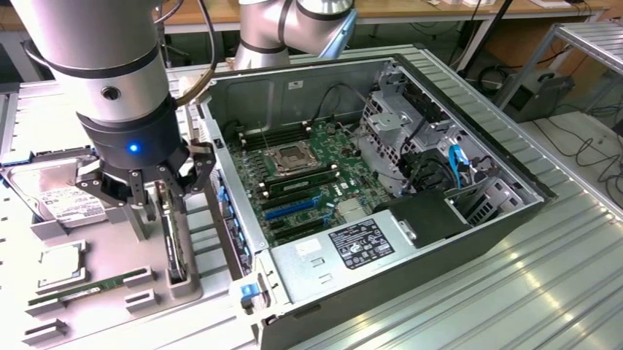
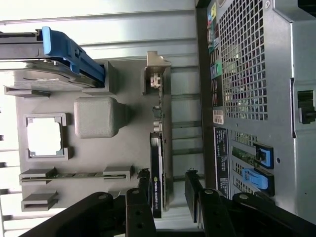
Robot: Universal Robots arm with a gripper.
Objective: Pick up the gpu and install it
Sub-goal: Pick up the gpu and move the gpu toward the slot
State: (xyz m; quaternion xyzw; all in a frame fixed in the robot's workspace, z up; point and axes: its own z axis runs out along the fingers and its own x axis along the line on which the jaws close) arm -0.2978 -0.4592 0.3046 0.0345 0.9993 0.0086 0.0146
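In the exterior view, the gripper [image 1: 163, 197] hung with its fingers spread over the gpu [image 1: 174, 244]. The card stood on edge in a gray tray [image 1: 107, 244], at nine o'clock from the open computer case [image 1: 389, 182]. A hard drive [image 1: 58, 200] lay at ten o'clock from the card.

In the wrist view, the gripper [image 2: 168, 195] straddled the gpu [image 2: 157, 168], one finger on each side and not clamped. The computer case [image 2: 247, 74] stood just beside the tray [image 2: 133, 143].
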